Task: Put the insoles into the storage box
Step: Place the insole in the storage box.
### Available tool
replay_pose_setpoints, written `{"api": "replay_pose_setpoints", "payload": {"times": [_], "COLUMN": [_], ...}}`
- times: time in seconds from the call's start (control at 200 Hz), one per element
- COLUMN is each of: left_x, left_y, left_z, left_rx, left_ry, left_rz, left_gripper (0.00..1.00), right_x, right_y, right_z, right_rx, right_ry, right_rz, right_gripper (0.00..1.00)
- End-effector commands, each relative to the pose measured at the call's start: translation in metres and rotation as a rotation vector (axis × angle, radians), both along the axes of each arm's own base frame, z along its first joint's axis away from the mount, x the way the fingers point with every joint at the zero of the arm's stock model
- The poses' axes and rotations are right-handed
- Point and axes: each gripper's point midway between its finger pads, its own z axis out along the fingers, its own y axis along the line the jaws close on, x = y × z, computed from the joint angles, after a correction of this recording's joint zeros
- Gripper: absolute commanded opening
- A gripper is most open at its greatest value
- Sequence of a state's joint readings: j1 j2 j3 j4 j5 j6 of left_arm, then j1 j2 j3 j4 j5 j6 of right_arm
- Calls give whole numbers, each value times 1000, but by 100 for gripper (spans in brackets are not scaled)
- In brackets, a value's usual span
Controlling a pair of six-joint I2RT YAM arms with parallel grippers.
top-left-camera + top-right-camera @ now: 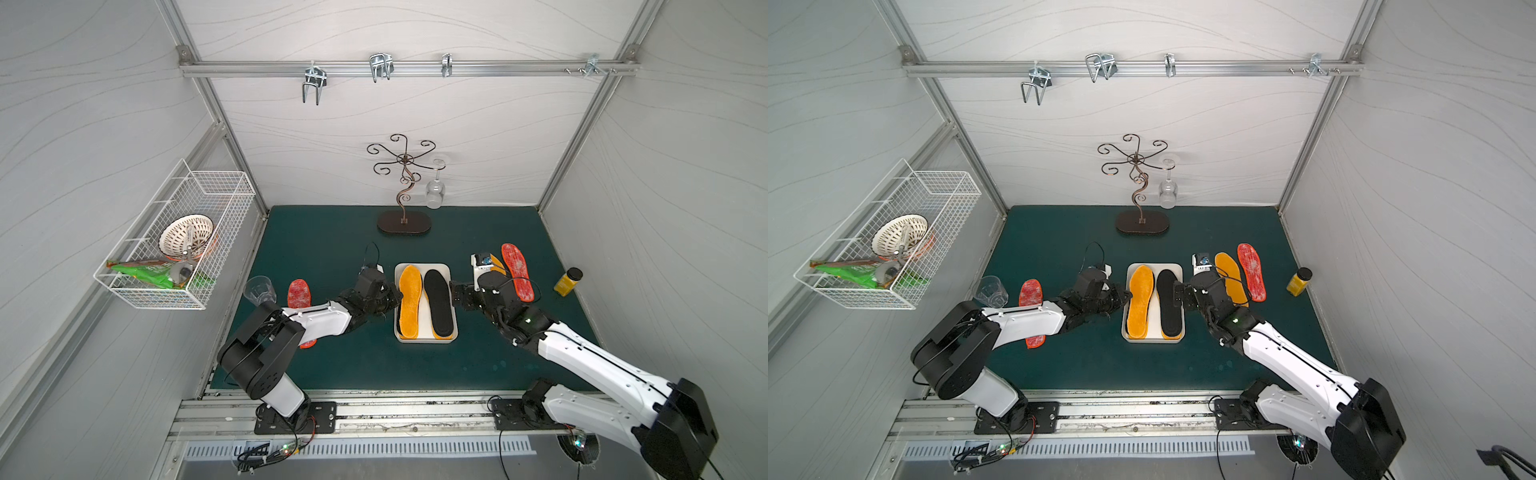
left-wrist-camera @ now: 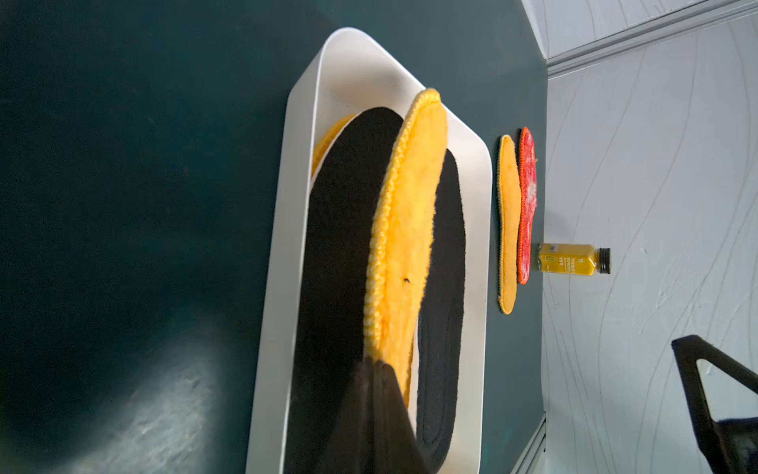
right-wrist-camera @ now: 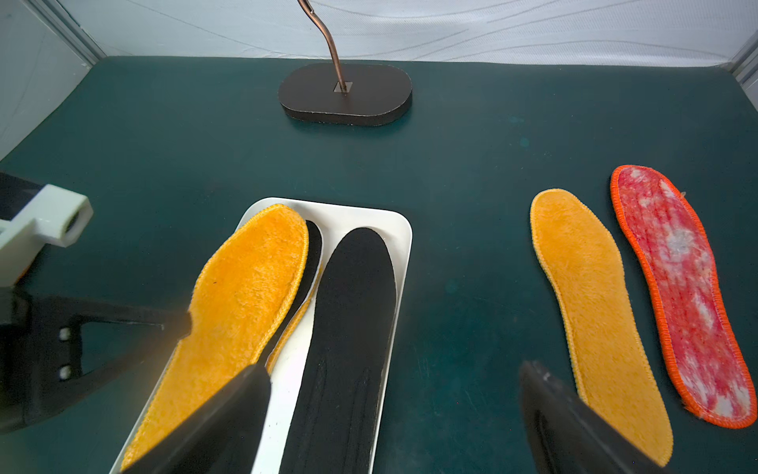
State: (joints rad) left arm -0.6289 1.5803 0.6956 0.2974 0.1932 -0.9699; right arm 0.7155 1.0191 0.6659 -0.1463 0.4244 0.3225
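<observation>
- The left claw (image 1: 394, 297) is clamped on the edge of an orange insole (image 1: 409, 301) and holds it tilted over the box (image 1: 423, 268). A black insole (image 1: 438, 303) lies flat beside it.
- The right claw (image 1: 455, 296) gapes wide and empty, well above the box's right wall.
- Let go like this, the orange insole could flop onto the rim and hang out; it looks limp.
- The right claw sits so high that a small swing would clear the box.
- Out on the mat (image 1: 332, 249) lie a second orange insole (image 1: 1229, 276) beside a red insole (image 1: 517, 272), and another red one (image 1: 299, 293) half under the left arm (image 1: 320, 320).
- I can't count how many are stacked in the box; only edges show.
</observation>
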Motion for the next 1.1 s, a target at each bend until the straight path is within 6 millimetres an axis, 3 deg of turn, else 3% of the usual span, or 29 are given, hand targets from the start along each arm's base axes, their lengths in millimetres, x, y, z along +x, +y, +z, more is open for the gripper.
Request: {"api": "replay_pose_setpoints", "payload": {"times": [0.0, 0.365, 0.53, 0.675, 0.75, 0.87, 0.915, 0.975, 1.095], "left_x": [12, 10, 7, 5, 5, 3, 2, 0, -6], "left_y": [-7, 1, 11, 30, 43, 63, 70, 75, 66], "left_z": [20, 21, 29, 48, 58, 72, 75, 80, 83], "left_rx": [3, 57, 98, 181, 251, 374, 422, 463, 474], "left_ry": [-63, -69, -91, -163, -204, -262, -273, -290, -307], "left_rz": [-8, -12, 1, 23, 28, 30, 29, 10, -76], "left_gripper": [0, 33, 34, 34, 34, 35, 35, 36, 40], "right_x": [1, 1, 1, 1, 2, 6, 10, 19, 40], "right_y": [2, 5, 9, 20, 31, 46, 44, 33, -7], "right_z": [1, 0, -2, 0, -4, -14, -21, -30, -43], "right_rx": [25, 30, 33, 53, 91, 156, 163, 151, 79], "right_ry": [-1, 5, 14, 41, 107, 266, 315, 363, 427], "right_rz": [2, 15, 38, 85, 144, 197, 176, 119, -57], "right_gripper": [99, 99, 99, 97, 88, 52, 42, 41, 55]}}
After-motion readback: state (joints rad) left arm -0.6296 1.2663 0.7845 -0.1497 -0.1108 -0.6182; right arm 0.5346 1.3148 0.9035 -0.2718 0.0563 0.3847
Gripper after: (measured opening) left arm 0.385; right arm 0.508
